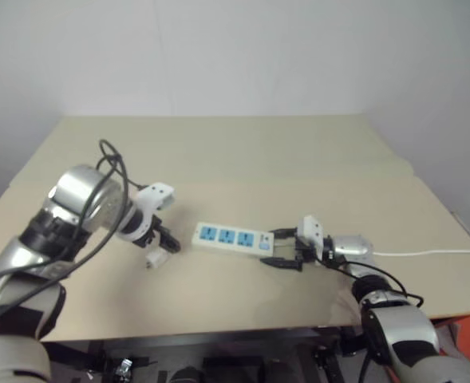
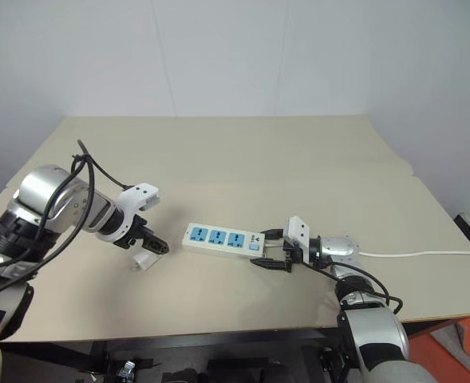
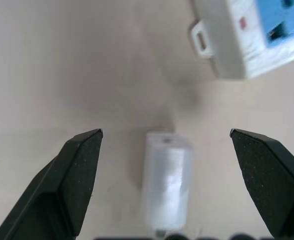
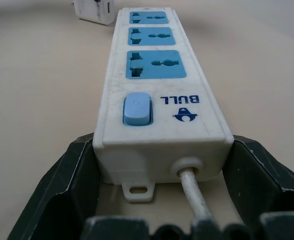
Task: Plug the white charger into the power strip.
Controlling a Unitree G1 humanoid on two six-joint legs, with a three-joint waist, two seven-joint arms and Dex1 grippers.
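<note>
Beige tabletop (image 2: 242, 152) against a plain white wall; nothing else on the surface but the task items.

Left side: left gripper (image 2: 145, 240) angled steeply down over the table, its two black fingers (image 3: 77, 175) spread wide with nothing between them but air. White charger (image 2: 144, 261) lies on its side on the table directly under that gripper, between the fingertips but touching neither; seen in the left wrist view as a small rounded white block (image 3: 166, 180). It sits just left of the power strip's far end, apart from it.

Centre: power strip (image 2: 221, 238) lies flat, three blue sockets facing up, all vacant. Blue switch (image 4: 137, 108) at its right end.

Right side: right gripper (image 2: 270, 249) held near level, pointing left, fingers one on each long side of the strip's switch end; contact looks close but firm clamping cannot be confirmed. Thin white cord (image 2: 418, 254) leaves that end, passing between the fingers and running right toward the table edge.
</note>
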